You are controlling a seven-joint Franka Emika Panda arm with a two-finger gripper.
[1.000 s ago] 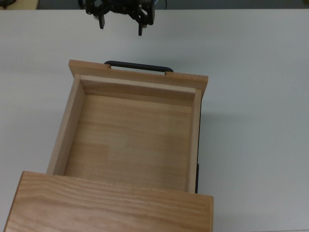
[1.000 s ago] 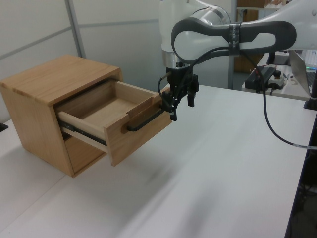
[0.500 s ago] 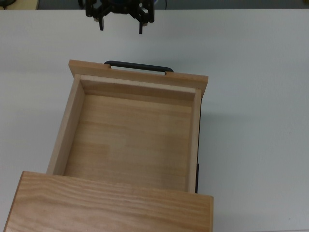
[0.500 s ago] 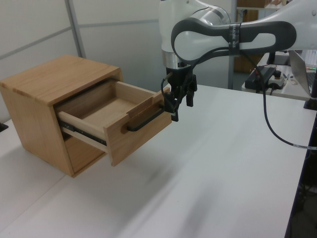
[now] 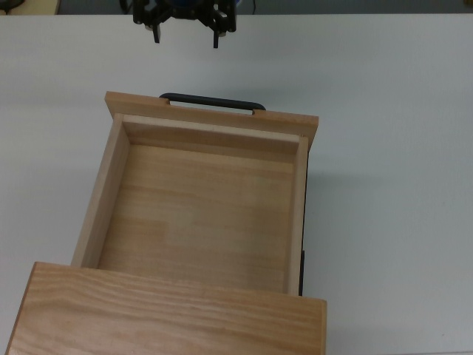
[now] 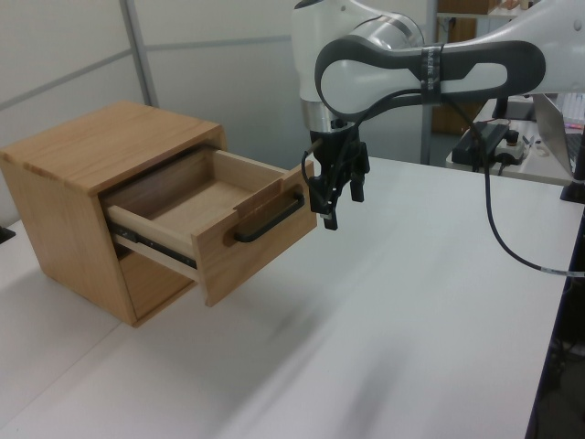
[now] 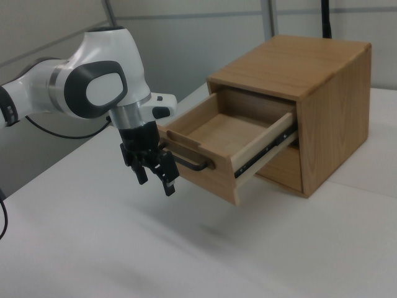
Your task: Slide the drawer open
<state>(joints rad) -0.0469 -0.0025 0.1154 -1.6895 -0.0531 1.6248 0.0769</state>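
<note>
Though near the drawer (image 6: 239, 222), the tool (image 6: 342, 198) hangs spread, empty.

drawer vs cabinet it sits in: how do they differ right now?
The drawer is an open-topped, empty tray; the cabinet is a closed box with a solid top.
The drawer carries a black bar handle on its front panel; the cabinet has none.
The drawer juts out toward the gripper; the cabinet rests on the white table.
Both are light wood.
</note>
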